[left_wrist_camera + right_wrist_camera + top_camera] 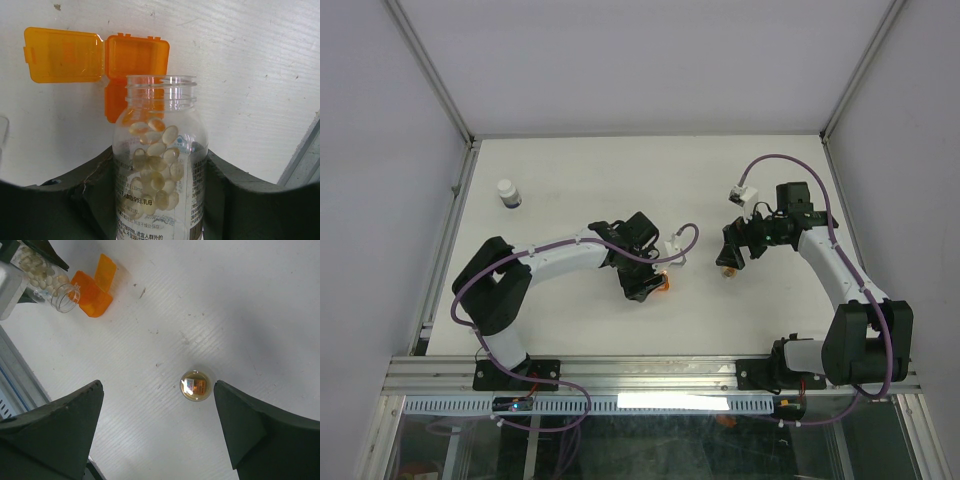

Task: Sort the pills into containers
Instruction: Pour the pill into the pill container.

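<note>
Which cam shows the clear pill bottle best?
Left wrist: the clear bottle fills the frame, uncapped, pale capsules inside, held by the left gripper. Right wrist shows it small, top-left, beside the orange box. Top external: too small to make out.

— What do the arms look like?
— Left arm (555,255) and right arm (830,258): white links, bulky black joints, a purple cable (782,156) looped along each.
— And the tools?
— Left tool (642,290) and right tool (730,258) look black from above; up close their fingers (55,430) are broad, dark grey-green wedges. Black base plates (515,374) underneath.
</note>
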Controlling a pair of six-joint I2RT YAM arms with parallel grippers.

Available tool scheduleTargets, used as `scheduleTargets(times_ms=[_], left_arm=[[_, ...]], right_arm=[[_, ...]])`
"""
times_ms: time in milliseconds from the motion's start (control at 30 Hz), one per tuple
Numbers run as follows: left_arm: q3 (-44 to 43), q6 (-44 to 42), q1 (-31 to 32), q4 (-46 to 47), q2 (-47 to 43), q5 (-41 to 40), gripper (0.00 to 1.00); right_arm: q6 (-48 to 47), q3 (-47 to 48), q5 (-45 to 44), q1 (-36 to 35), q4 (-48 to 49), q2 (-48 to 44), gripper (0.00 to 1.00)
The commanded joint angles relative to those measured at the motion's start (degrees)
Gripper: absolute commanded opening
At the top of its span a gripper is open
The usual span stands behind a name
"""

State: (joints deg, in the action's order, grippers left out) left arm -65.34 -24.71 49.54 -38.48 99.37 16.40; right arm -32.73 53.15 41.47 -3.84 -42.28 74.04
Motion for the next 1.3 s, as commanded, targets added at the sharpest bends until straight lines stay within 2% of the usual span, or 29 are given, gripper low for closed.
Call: scheduleTargets(times_ms=[0,500,600,867,1000,1067,1133,1267], left_arm=[[-1.30,0.31,0.37,0.13,-1.16,-1.36,0.00],[-0.68,1.66,0.70,1.97,-0.89,-2.08,0.00],[-2.05,3.14,1.36,1.32,-0.40,0.09,0.00],[-1.06,2.06,1.09,1.31,-0.87,-1.57,0.00],[-3.54,3.46,3.06,-1.12,-0.40,-2.12,0.00],[-0.81,2.32,1.77,0.39,-0.47,-3.07,0.00],[-3.44,3.79,2.09,-2.35,0.94,-2.41,0.00],[-2.00,2.63,1.76,-0.66,0.29,-3.01,0.00]], right_arm=[[-0.72,2.71,2.35,0.49,0.44,-1.10,0.95],[-1.02,2.84,2.12,0.44,0.22,-1.16,0.96],[-1.02,2.63,2.14,0.49,0.39,-1.35,0.96],[-1.06,2.83,2.21,0.50,0.17,-1.14,0.96],[-1.02,2.67,2.14,0.44,0.28,-1.28,0.96],[-1.11,2.87,2.19,0.47,0.22,-1.18,0.96],[-1.10,2.72,2.27,0.42,0.18,-1.18,0.96],[-1.10,2.94,2.12,0.49,0.19,-1.07,0.96]])
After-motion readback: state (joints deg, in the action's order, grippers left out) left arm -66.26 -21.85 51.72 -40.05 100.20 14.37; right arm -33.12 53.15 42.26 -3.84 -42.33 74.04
